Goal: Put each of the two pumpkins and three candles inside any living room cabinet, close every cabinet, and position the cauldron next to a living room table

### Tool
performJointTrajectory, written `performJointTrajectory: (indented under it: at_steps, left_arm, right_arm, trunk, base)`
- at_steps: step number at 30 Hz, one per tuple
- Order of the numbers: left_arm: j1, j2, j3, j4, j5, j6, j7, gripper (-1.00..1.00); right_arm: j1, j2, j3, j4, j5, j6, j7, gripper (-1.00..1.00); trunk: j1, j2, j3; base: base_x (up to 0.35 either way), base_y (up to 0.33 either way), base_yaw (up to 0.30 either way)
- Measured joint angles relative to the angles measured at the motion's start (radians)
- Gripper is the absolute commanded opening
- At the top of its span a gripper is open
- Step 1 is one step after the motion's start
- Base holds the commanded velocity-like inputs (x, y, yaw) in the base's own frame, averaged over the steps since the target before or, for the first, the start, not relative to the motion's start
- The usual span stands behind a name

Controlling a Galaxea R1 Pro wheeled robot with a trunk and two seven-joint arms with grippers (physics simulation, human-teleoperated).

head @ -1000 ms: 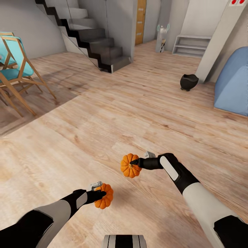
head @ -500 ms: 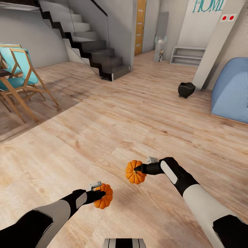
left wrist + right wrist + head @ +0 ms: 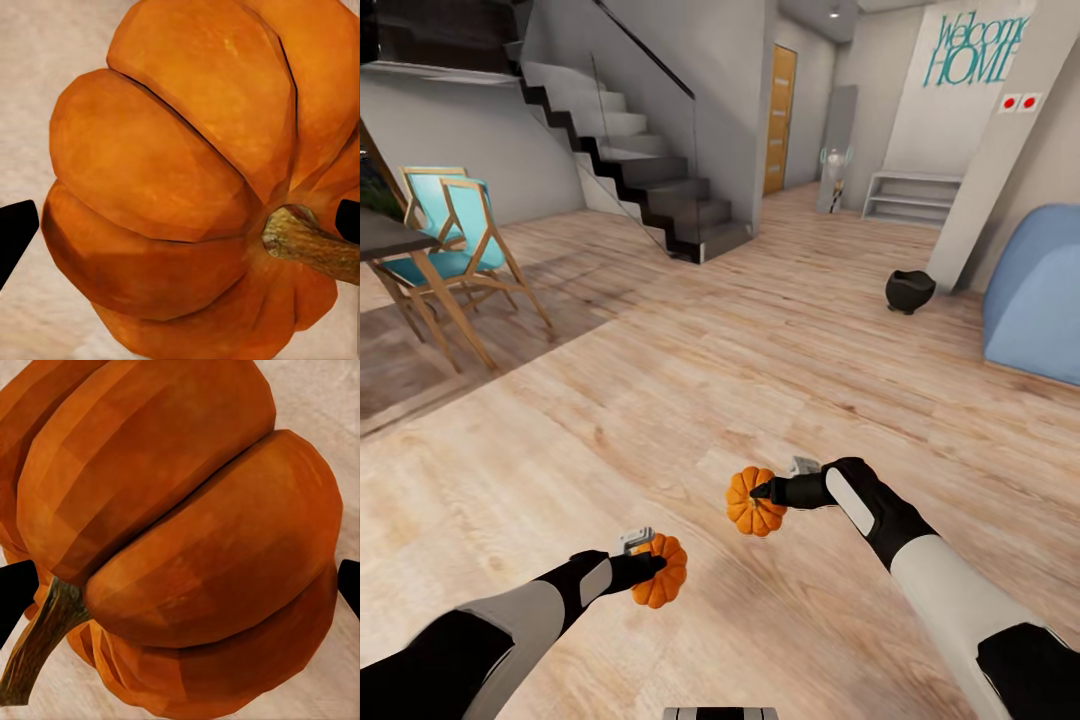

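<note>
A blue sofa [image 3: 1040, 300] is standing at the right edge of the light wood plank floor [image 3: 690, 400], with the black cauldron [image 3: 909, 290] sitting on the boards near its left side. The left gripper [image 3: 653, 567] is clenching one orange pumpkin [image 3: 660, 584] above the floor. The right gripper [image 3: 762, 491] is clamping the second pumpkin [image 3: 753, 502] likewise, a little farther forward.

Light plank floor [image 3: 660, 400], dark staircase [image 3: 650, 185], turquoise chairs [image 3: 455, 235], blue sofa [image 3: 1040, 300]
</note>
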State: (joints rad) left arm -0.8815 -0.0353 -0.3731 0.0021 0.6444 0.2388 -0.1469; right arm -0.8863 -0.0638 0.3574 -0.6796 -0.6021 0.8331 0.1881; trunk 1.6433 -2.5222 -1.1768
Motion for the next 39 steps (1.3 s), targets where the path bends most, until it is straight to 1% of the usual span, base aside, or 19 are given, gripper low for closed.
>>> performJointTrajectory:
  at_steps: [4, 10, 14, 16, 17, 20, 22, 23, 24, 25, 28, 29, 30, 31, 32, 34, 37, 38, 39]
  left_arm:
    - [0.0, 0.0, 0.0, 0.0, 0.0, 0.0, 0.001, -1.0]
    - [0.0, 0.001, 0.001, 0.0, 0.002, 0.0, 0.002, -1.0]
    - [0.0, 0.002, 0.004, 0.0, 0.016, 0.0, 0.002, -1.0]
    - [0.0, 0.005, 0.003, 0.0, 0.023, 0.0, 0.002, -1.0]
    - [0.0, 0.015, 0.003, 0.0, 0.029, -0.001, 0.002, -1.0]
    - [0.0, 0.025, 0.005, 0.0, 0.034, 0.0, 0.002, -1.0]
    - [0.0, 0.029, 0.006, -0.001, 0.035, 0.0, 0.001, -1.0]
    - [0.0, 0.031, 0.006, -0.001, 0.035, 0.0, 0.001, -1.0]
    - [0.0, 0.032, 0.006, -0.001, 0.036, 0.0, 0.001, -1.0]
    - [0.0, 0.033, 0.006, -0.001, 0.039, 0.0, 0.001, -1.0]
    - [0.0, 0.037, 0.006, 0.0, 0.066, 0.0, 0.002, -1.0]
    - [0.0, 0.041, 0.007, 0.0, 0.083, -0.001, 0.002, -1.0]
    - [0.0, 0.046, 0.007, 0.0, 0.11, -0.001, 0.001, -1.0]
    - [0.0, 0.048, 0.007, 0.0, 0.126, 0.0, 0.001, -1.0]
    - [0.0, 0.049, 0.007, 0.0, 0.136, 0.0, 0.001, -1.0]
    - [0.0, 0.056, 0.006, 0.0, 0.149, -0.001, 0.002, -1.0]
    - [0.0, 0.063, 0.006, 0.0, 0.155, -0.012, 0.002, -1.0]
    - [0.0, 0.064, 0.006, 0.0, 0.157, -0.042, 0.002, -1.0]
    - [0.0, 0.065, 0.011, 0.0, 0.159, -0.067, 0.002, -1.0]
  right_arm:
    - [0.0, 0.0, 0.0, 0.001, 0.001, -0.003, -0.001, -1.0]
    - [0.0, 0.0, 0.0, 0.001, 0.001, -0.03, 0.0, -1.0]
    - [0.0, 0.0, 0.0, 0.011, 0.003, -0.033, 0.0, -1.0]
    - [0.0, 0.0, 0.0, 0.018, 0.002, -0.034, 0.0, -1.0]
    - [0.0, 0.0, 0.0, 0.023, 0.001, -0.034, -0.001, -1.0]
    - [0.0, 0.001, -0.001, 0.041, 0.001, -0.035, -0.002, -1.0]
    - [0.0, 0.0, -0.002, 0.056, 0.012, -0.035, -0.002, -1.0]
    - [0.0, 0.0, -0.002, 0.063, 0.032, -0.035, -0.003, -1.0]
    - [0.0, -0.002, -0.002, 0.078, 0.077, -0.039, -0.003, -1.0]
    - [0.0, -0.003, -0.002, 0.099, 0.11, -0.05, -0.003, -1.0]
    - [0.001, -0.004, -0.003, 0.182, 0.141, -0.118, 0.001, -1.0]
    - [0.001, -0.004, -0.003, 0.216, 0.137, -0.152, 0.003, -1.0]
    - [0.001, -0.004, -0.002, 0.26, 0.153, -0.199, 0.005, -1.0]
    - [0.002, -0.004, -0.001, 0.284, 0.16, -0.224, 0.006, -1.0]
    - [0.001, -0.003, -0.002, 0.301, 0.15, -0.238, 0.007, -1.0]
    - [0.002, -0.003, -0.001, 0.329, 0.156, -0.256, 0.006, -1.0]
    - [0.001, -0.003, 0.0, 0.358, 0.156, -0.263, 0.005, -1.0]
    - [0.004, -0.002, 0.002, 0.384, 0.151, -0.266, 0.004, -1.0]
    - [0.006, -0.001, 0.006, 0.403, 0.164, -0.27, 0.003, -1.0]
  trunk:
    - [-0.002, 0.001, 0.02]
    - [-0.004, 0.002, 0.045]
    - [-0.006, 0.003, 0.063]
    - [-0.007, 0.004, 0.072]
    - [-0.008, 0.004, 0.077]
    - [-0.009, 0.005, 0.091]
    - [-0.01, 0.005, 0.101]
    - [-0.01, 0.005, 0.106]
    - [-0.011, 0.006, 0.11]
    - [-0.011, 0.006, 0.115]
    - [-0.013, 0.007, 0.13]
    - [-0.013, 0.007, 0.135]
    - [-0.013, 0.007, 0.14]
    - [-0.014, 0.007, 0.145]
    - [-0.014, 0.008, 0.15]
    - [-0.015, 0.008, 0.16]
    - [-0.017, 0.009, 0.174]
    - [-0.017, 0.009, 0.179]
    - [-0.017, 0.009, 0.184]
  base:
    - [0.0, 0.0, 0.198]
    - [0.0, 0.0, 0.042]
    - [0.0, 0.0, 0.154]
    - [0.0, 0.0, 0.204]
    - [0.0, 0.0, 0.217]
    - [0.0, 0.0, 0.222]
    - [0.0, 0.0, 0.223]
    - [0.0, 0.0, 0.219]
    - [0.0, 0.0, 0.216]
    - [0.0, 0.0, 0.215]
    - [0.0, 0.0, 0.214]
    - [0.0, 0.0, 0.213]
    - [0.0, 0.0, 0.213]
    - [0.0, 0.0, 0.216]
    - [0.0, 0.0, 0.217]
    - [0.0, 0.0, 0.221]
    - [0.0, 0.0, 0.225]
    - [0.0, 0.0, 0.229]
    - [0.0, 0.0, 0.23]
